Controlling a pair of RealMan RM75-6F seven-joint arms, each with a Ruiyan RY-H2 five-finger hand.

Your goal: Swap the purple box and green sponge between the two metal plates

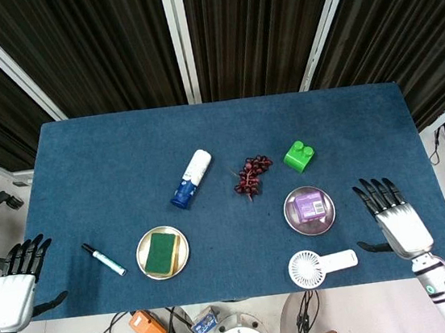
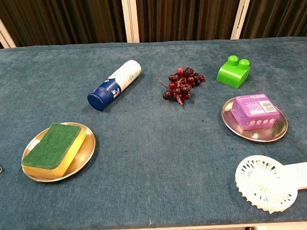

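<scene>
The purple box (image 1: 307, 204) (image 2: 254, 111) lies in the right metal plate (image 1: 294, 218) (image 2: 233, 129). On the left metal plate (image 1: 183, 253) (image 2: 85, 154) rests the green sponge (image 1: 160, 252) (image 2: 52, 145), green side up over a yellow base. My right hand (image 1: 393, 217) hovers open over the table's right part, just right of the box's plate, fingers spread. My left hand (image 1: 16, 281) is open off the table's front left corner. Neither hand shows in the chest view.
A blue-capped white bottle (image 1: 191, 178) (image 2: 114, 84), dark grapes (image 1: 252, 174) (image 2: 182, 84) and a green brick (image 1: 299, 155) (image 2: 233, 71) lie across the middle. A white hand fan (image 1: 319, 266) (image 2: 273, 180) sits at the front right, a marker (image 1: 103, 259) at the front left.
</scene>
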